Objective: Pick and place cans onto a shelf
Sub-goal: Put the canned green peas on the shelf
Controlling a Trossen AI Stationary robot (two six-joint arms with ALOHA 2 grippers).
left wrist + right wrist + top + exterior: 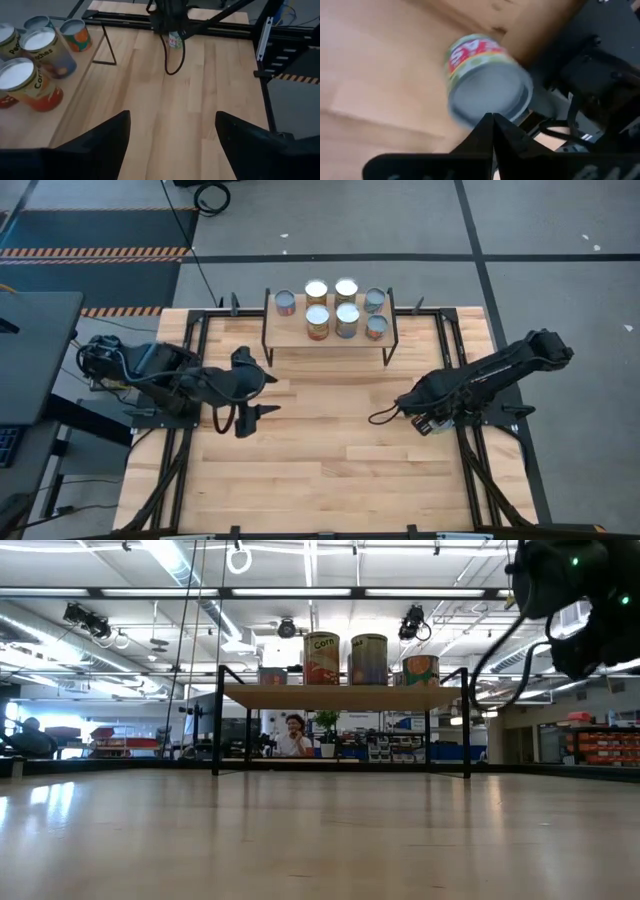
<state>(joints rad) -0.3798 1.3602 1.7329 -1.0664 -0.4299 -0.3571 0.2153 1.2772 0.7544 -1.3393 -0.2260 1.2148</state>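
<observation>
Seven cans [331, 307] upright on shelf [329, 336], eighth green-labelled can [487, 75] near table's right edge

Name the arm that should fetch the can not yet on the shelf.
Right. The loose can sits just beyond the right end effector; the left end effector, open, hangs across the table from it.

In the low view, the orange can [322, 658] standing left of centre on the shelf [340, 697] carries the word "Corn" near its top. In the left wrist view, at the left edge of the frame, the nearest orange can [27, 86] also reads "Corn" down its side. The can behind it [48, 49] has lettering that reads "Peaches".
</observation>
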